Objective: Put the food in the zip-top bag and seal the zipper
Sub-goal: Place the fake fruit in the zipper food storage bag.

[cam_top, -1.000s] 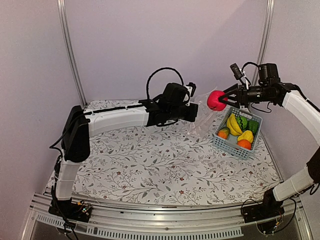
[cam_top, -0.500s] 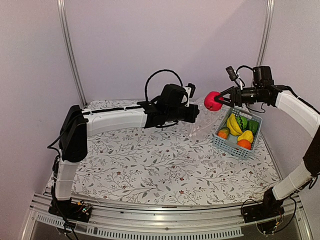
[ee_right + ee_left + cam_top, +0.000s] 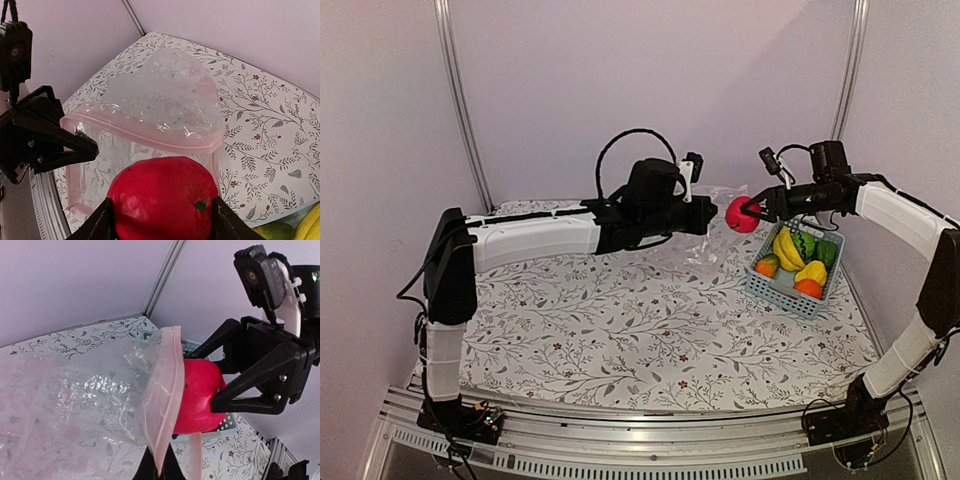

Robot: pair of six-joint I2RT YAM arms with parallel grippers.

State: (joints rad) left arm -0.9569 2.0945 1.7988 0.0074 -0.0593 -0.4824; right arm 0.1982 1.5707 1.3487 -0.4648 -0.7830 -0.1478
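My left gripper (image 3: 708, 217) is shut on the pink zipper rim (image 3: 165, 405) of the clear zip-top bag (image 3: 718, 238) and holds it up with its mouth open toward the right. My right gripper (image 3: 750, 208) is shut on a red toy fruit (image 3: 740, 214) and holds it right at the bag's mouth; it also shows in the left wrist view (image 3: 197, 397) and in the right wrist view (image 3: 162, 200). The open bag mouth (image 3: 142, 125) lies just beyond the fruit. More food lies in the blue basket (image 3: 775, 290): bananas (image 3: 785, 250), green, yellow and orange pieces.
The basket stands at the right of the flowered table cloth (image 3: 620, 320), near the right wall. Metal posts (image 3: 460, 110) rise at the back corners. The left arm stretches across the back of the table.
My right gripper has carried the red fruit leftward to the bag's mouth. My left gripper has lifted the bag and drawn it slightly left.
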